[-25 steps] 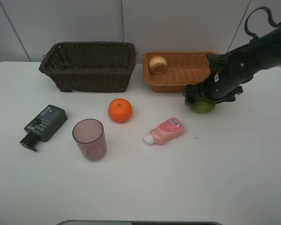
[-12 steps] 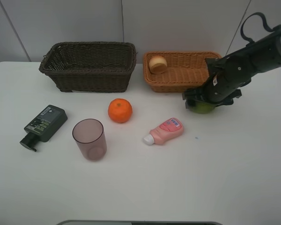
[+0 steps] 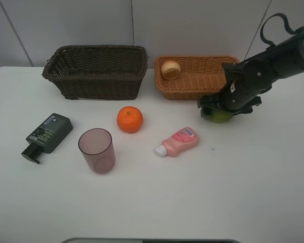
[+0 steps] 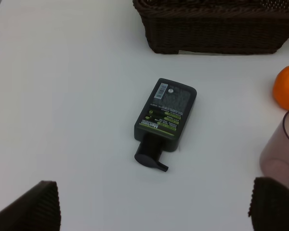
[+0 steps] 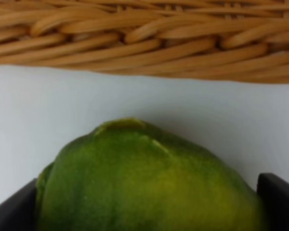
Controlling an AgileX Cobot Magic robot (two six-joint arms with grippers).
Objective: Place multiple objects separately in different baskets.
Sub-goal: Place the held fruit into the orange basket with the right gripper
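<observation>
**Right claw [image 3: 220, 109] takes the green fruit [image 5: 149, 183] just beside the tan basket [image 3: 192, 85].**

Nearest on the bench [image 3: 243, 177] lie the cup [image 3: 97, 150], the pink bottle [image 3: 178, 141] and the pump bottle [image 4: 166, 115], with the orange [image 3: 129, 119] behind them. The left claw [image 4: 154, 204] hangs wide open and empty short of the pump bottle, probably ready for it. Further back, the right claw is closed on both sides of the green fruit. The fruit rests on the bench, so only a short lift is needed. A red-yellow fruit [image 3: 171, 69] lies in the tan basket, and the dark basket [image 3: 96, 83] stands beside it.

- We see the right gripper [image 3: 219, 109] with its jaws now drawn in against the round green fruit [image 3: 218, 118].
- Its black arm [image 3: 273, 58] has barely moved.
</observation>
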